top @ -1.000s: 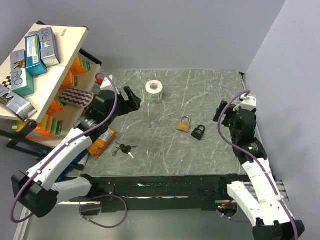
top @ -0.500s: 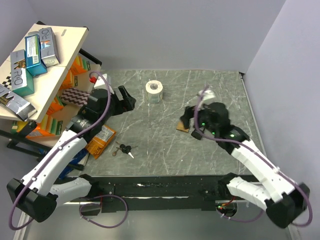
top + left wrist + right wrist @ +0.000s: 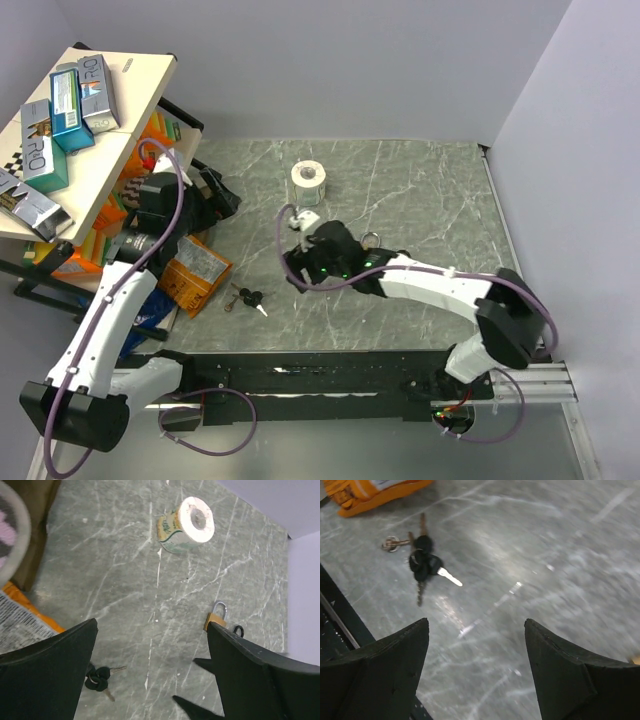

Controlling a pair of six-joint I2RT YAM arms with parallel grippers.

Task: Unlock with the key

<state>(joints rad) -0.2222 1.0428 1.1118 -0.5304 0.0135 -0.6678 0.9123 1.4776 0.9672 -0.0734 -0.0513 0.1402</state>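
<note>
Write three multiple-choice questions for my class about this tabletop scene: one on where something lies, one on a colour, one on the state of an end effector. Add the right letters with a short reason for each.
1. Where do the keys lie?
A) on the table, near the orange packet
B) in a cup
C) on a chair

2. What colour are the key heads?
A) red
B) black
C) blue

3. What state is the right end effector in?
A) shut on the keys
B) shut on a cloth
C) open and empty

Answers:
1 A: the top view shows the keys flat on the table, just right of the orange packet and apart from it.
2 B: the right wrist view shows black heads on silver blades.
3 C: its fingers stand wide apart with nothing between them, and the keys lie on the table beyond.
</note>
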